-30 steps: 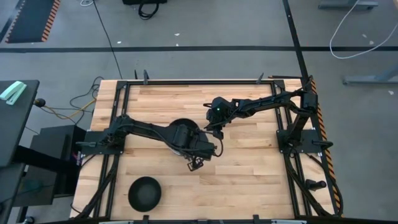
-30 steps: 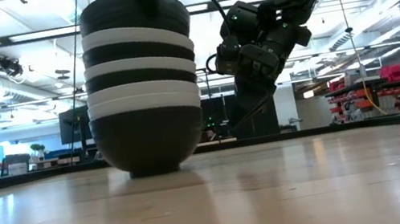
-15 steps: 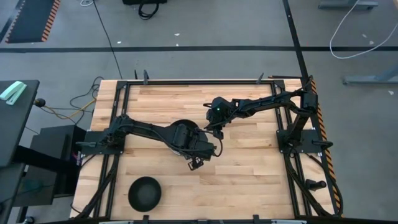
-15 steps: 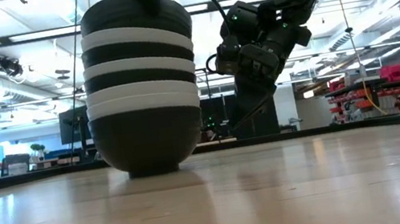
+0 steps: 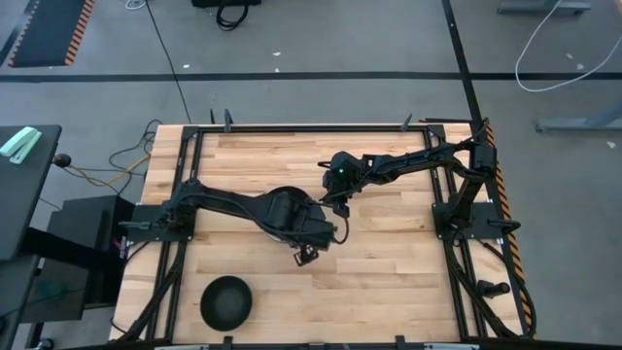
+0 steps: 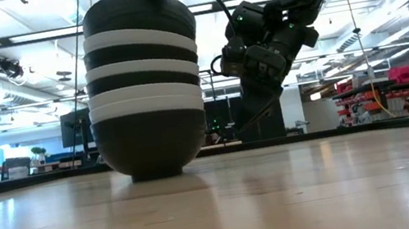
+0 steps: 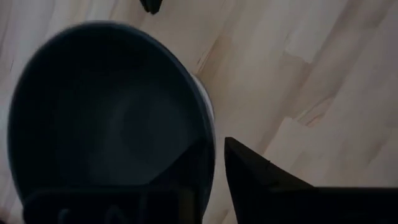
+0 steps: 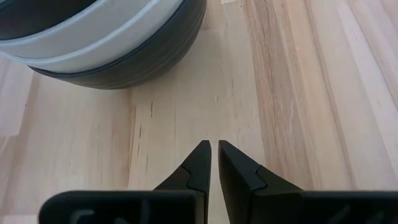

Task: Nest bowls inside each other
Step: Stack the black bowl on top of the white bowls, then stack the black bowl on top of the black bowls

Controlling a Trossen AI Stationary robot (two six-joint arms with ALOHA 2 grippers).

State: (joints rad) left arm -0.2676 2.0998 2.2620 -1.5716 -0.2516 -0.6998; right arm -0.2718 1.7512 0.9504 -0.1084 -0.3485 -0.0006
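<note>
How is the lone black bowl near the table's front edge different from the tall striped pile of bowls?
The lone black bowl sits by itself, low and open, with nothing in it; the stack of bowls is many bowls nested high. The lone bowl is all black, while the stack shows alternating black and white bands. The left gripper is at the stack; nothing is near the lone bowl. Both rest upright on the wooden table, and both are round.
</note>
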